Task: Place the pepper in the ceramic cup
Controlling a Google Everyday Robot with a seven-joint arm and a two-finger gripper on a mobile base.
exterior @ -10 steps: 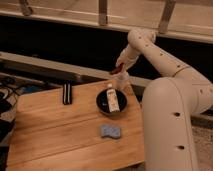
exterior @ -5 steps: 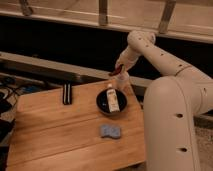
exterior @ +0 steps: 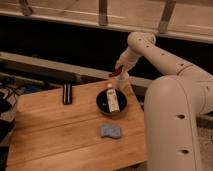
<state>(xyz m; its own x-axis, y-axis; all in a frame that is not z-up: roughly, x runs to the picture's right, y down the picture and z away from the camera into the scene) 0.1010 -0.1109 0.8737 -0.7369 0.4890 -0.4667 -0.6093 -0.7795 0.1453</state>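
Observation:
My gripper (exterior: 118,73) hangs over the back edge of the wooden table (exterior: 55,130), just behind the black bowl (exterior: 103,103). It is shut on the pepper (exterior: 115,73), a small dark-red piece at its tip. Right below the gripper stands a pale cup-like shape (exterior: 123,83), which I take for the ceramic cup; the gripper partly hides it. The pepper is held a little above its left rim.
A white bottle (exterior: 112,99) lies in the black bowl. A blue sponge (exterior: 110,131) lies in front of the bowl. A black oblong object (exterior: 66,93) lies at the table's back left. My white arm and base (exterior: 172,120) stand at the table's right edge.

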